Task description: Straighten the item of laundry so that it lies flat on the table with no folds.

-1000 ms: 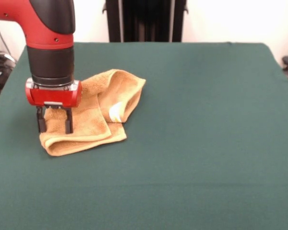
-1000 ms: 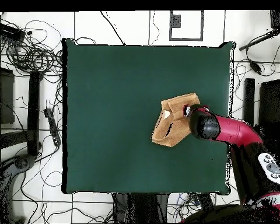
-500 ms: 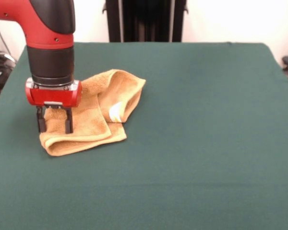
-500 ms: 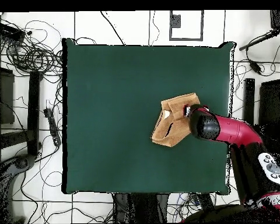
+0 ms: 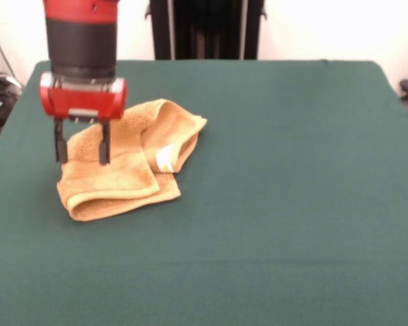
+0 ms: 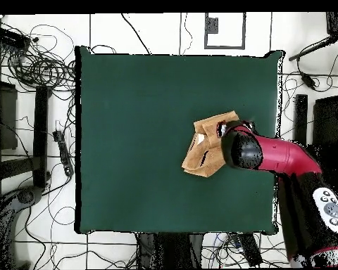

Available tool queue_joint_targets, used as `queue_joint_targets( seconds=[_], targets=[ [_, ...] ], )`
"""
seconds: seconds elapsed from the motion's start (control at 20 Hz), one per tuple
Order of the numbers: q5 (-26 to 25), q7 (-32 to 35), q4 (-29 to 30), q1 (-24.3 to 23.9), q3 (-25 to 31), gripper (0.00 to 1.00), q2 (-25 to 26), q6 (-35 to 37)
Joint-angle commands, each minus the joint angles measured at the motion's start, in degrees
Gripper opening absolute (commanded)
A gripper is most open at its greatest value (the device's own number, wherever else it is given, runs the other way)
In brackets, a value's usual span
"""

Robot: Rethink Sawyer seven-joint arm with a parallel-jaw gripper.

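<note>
I read this as a robotics lab: green-clothed table (image 6: 129, 105) on a white tiled floor (image 6: 151, 31), loose cables (image 6: 38, 63) tangled at upper left, black stands (image 6: 41, 133) alongside.

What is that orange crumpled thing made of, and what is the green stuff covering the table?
The orange towel looks like terry cloth: its surface is nubbly and matte, and it folds in soft, thick layers, with a white label showing. The table seems covered in dark green fabric, smooth and dull with no shine, though the exact kind is hard to tell. The pincer hangs open above the towel.
</note>
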Motion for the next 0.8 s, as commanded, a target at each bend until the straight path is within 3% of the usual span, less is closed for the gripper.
queue_joint_targets(
  seconds=[0.05,0.4,0.8],
  targets=[
    [3.65,7.68,11.31,5.81,-0.47,1.0,-9.57,9.11],
    [3.79,11.45,14.94,10.67,-4.32,1.0,-11.4,5.07],
    [4.9,16.26,14.88,15.85,-8.61,1.0,-5.37,-5.02]
  ],
)
